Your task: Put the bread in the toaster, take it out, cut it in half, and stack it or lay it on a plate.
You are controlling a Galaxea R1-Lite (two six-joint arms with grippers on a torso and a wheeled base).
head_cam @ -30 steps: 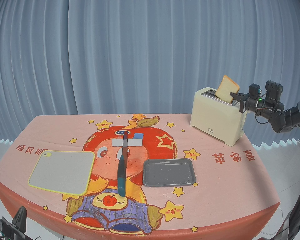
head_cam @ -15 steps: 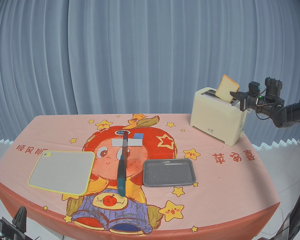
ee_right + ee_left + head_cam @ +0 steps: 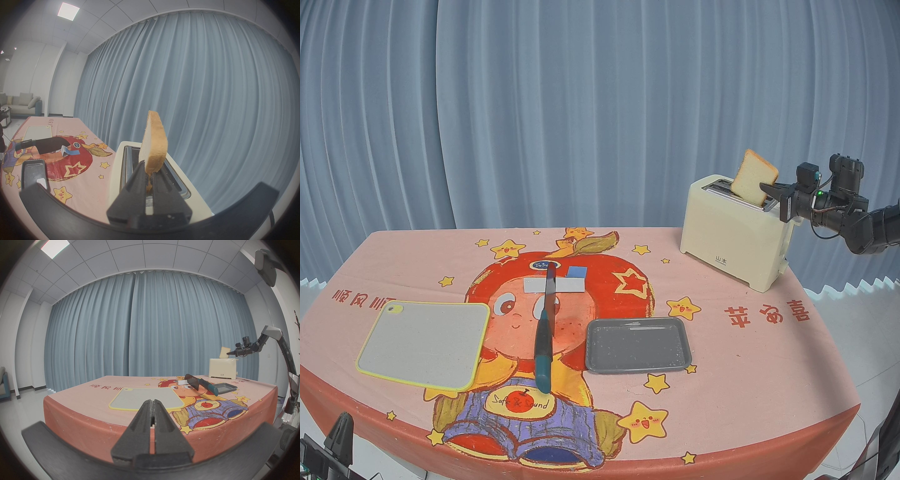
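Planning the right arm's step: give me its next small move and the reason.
Likely lower the right pincer a little, easing the bread down into the toaster slot. The pincer is shut on the slice's lower edge, and the pale, tilted slice hangs just over the open slot, not yet seated.

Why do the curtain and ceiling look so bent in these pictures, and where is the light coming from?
Head view: a wide lens bows the curtain folds and the edge of the table; the light is soft and shadows are faint. Left wrist view: ceiling lines curve, corners go dark, a ceiling panel glows, and the left gripper looms large. Right wrist view: same bending, with a ceiling light shining.
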